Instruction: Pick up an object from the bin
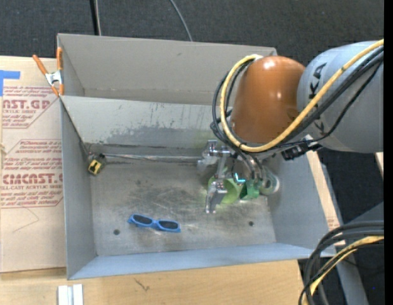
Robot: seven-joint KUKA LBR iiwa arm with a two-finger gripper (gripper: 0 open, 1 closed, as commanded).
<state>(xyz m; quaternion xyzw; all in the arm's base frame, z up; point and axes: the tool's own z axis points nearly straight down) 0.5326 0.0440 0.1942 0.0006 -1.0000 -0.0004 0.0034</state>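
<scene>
While the arm [348, 94] bends down, its hand [233, 190] (grip unclear) touches a green object [242, 191].

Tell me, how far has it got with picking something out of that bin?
Done: the gripper is low in the right part of the bin, right at a small green thing. In hand: the grab itself; whether it has a grip I cannot tell. Left: lifting it out, since the green thing looks down by the floor. The blue glasses-shaped thing and a small yellow piece lie apart, untouched.
</scene>
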